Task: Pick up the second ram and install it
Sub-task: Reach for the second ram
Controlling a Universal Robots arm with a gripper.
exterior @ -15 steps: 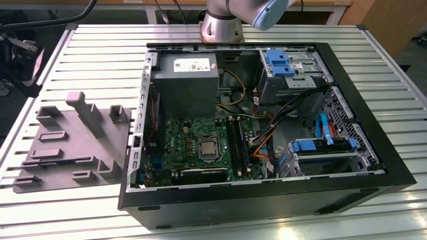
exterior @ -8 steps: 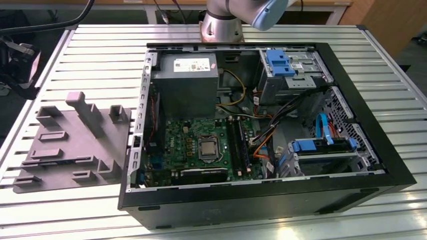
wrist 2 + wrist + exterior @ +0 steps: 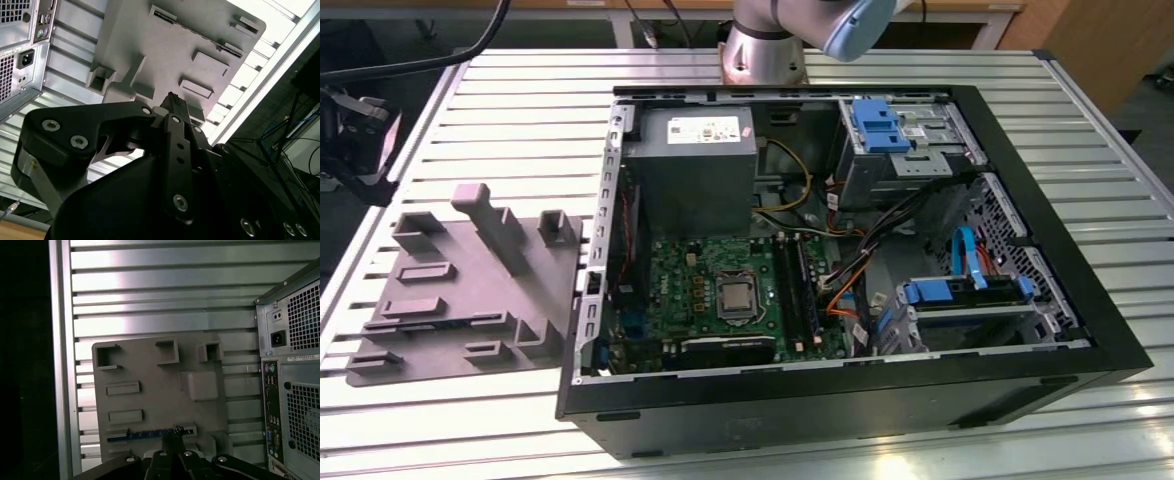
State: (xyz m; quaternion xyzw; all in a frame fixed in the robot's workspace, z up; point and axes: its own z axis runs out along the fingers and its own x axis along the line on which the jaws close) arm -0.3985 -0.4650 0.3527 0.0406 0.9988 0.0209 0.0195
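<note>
The second ram (image 3: 150, 435) is a dark thin stick with blue marks. It lies on edge in a long slot of the grey fixture plate (image 3: 160, 370), at the plate's side nearest my fingers. In both wrist views my gripper (image 3: 175, 432) hangs well above the plate with its black fingertips (image 3: 172, 100) pressed together and nothing between them. The open computer case (image 3: 854, 400) lies on the table in the exterior view, with the black slot rails (image 3: 798, 285) on its green motherboard (image 3: 707, 290).
The grey fixture plate (image 3: 467, 290), with upright blocks, sits to the exterior view's left of the case on the slatted metal table (image 3: 520, 120). The case's rear panel (image 3: 295, 390) stands beside the plate. The arm's base (image 3: 761, 50) rises behind the case. Cables run inside the case.
</note>
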